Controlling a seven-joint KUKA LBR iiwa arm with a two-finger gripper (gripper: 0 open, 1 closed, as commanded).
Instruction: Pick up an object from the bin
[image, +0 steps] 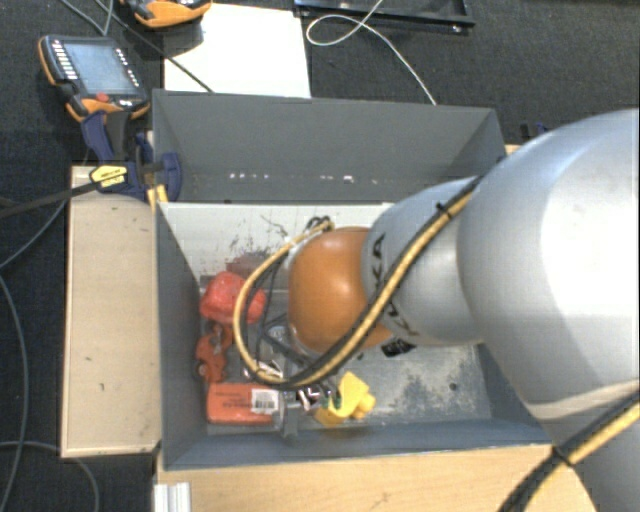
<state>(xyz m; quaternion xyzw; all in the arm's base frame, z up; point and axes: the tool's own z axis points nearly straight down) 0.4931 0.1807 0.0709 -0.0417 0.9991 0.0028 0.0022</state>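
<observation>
Though gripper's (291, 398) opening can't be told — one yellow piece (347, 397), perhaps three orange things (238, 403)

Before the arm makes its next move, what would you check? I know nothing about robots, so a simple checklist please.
1. Things left to pick: ok. An orange box with a white label, a yellow thing and a red crumpled thing lie at the left end of the bin.
2. Arm over them: ok. The orange wrist cover hangs above that cluster.
3. Which thing it aims at: cannot tell. The cover hides what lies under it.
4. Cable clear of the things: cannot tell. The yellow-black cable loops low beside the red crumpled thing.
5. Box free of the walls: not ok. It lies close by the near wall.
</observation>
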